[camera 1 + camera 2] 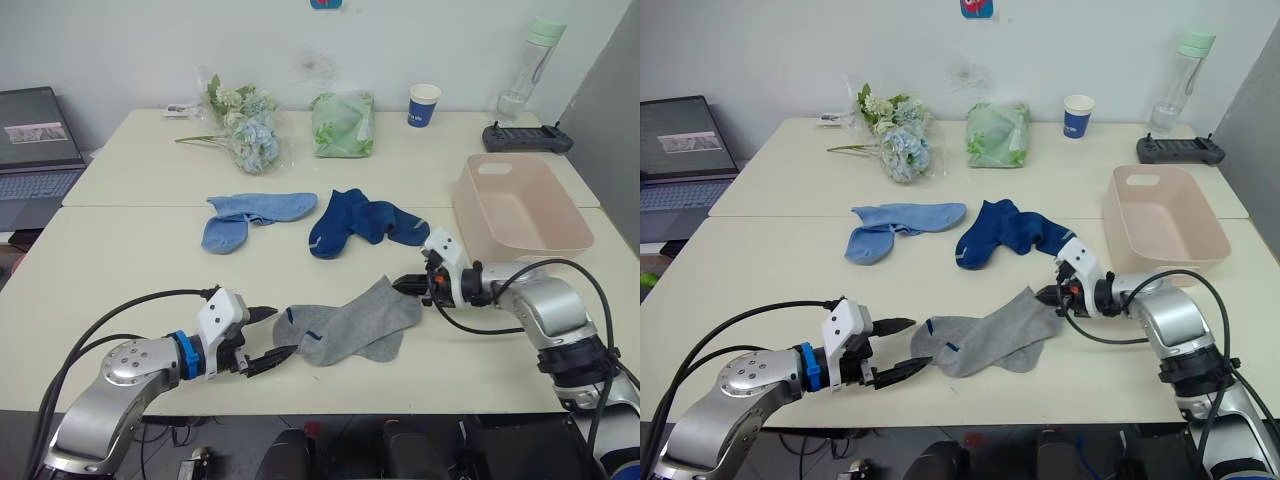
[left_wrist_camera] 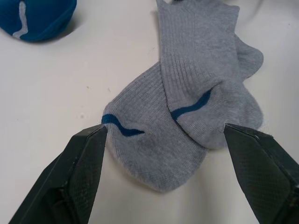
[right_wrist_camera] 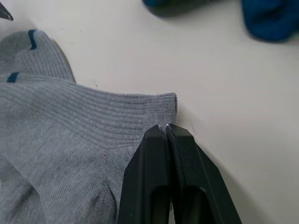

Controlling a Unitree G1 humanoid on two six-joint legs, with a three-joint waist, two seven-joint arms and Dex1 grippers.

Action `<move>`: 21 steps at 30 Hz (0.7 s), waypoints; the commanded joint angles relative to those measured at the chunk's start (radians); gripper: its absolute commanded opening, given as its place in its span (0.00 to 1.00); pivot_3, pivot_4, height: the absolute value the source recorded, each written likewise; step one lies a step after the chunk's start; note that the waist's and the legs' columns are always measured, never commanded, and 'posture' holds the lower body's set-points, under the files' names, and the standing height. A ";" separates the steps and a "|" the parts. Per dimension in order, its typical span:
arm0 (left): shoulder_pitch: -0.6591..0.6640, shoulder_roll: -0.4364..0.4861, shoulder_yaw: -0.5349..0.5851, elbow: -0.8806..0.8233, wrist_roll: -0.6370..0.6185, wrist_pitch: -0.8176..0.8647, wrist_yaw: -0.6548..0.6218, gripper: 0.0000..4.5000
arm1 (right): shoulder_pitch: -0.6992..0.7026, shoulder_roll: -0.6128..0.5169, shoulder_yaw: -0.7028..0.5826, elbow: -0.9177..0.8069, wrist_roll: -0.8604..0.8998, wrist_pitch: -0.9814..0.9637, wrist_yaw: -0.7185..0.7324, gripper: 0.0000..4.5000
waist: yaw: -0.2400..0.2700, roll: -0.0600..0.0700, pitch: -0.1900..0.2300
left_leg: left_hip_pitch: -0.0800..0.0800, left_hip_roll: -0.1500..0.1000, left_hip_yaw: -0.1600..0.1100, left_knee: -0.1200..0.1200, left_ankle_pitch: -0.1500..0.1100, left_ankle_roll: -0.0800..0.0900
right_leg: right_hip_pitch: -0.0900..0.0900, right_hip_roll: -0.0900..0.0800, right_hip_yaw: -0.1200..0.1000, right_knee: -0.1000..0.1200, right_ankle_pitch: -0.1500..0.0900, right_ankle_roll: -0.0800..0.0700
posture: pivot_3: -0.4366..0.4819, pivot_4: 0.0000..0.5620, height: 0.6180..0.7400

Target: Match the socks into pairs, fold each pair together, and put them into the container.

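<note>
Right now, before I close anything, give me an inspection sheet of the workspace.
Surface: pale table, two tops butted together.
Job's things: grey socks overlapped at the near edge; light blue socks and navy socks behind them; pink tub at right, no socks in it.
Clutter: flowers, green bag, blue cup, bottle, controller.
Grippers: left gripper jaws open at the grey toes; right gripper jaws shut at the grey cuff.
Cables: black cables along both arms.
Surroundings: laptop at left.

Two grey socks [image 1: 355,322], two light blue socks [image 1: 250,213], two navy socks [image 1: 362,222], one container [image 1: 518,206].
</note>
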 commanded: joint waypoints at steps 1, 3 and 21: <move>-0.063 -0.022 -0.065 0.040 0.058 -0.021 0.021 0.91 | 0.024 -0.029 -0.063 -0.071 0.034 0.024 -0.015 0.01 | 0.001 0.000 0.000 | 0.000 0.000 0.000 0.000 0.000 0.000 | 0.000 0.000 0.000 0.000 0.000 0.000 | 0.48 0.27 1.00; -0.114 -0.062 -0.102 0.074 0.083 -0.017 0.051 0.91 | 0.043 -0.039 -0.072 -0.094 0.044 0.035 -0.022 0.01 | 0.000 0.000 0.000 | 0.000 -0.001 0.000 0.000 0.000 0.000 | 0.000 0.000 0.000 0.000 0.000 0.000 | 0.48 0.27 1.00; -0.222 -0.124 -0.243 0.161 0.170 -0.036 0.026 0.49 | 0.091 -0.023 -0.080 -0.169 0.080 0.074 -0.093 0.00 | -0.003 0.000 0.000 | 0.000 0.000 0.000 0.000 0.000 0.000 | 0.000 0.000 0.000 0.000 0.000 0.000 | 0.48 0.27 1.00</move>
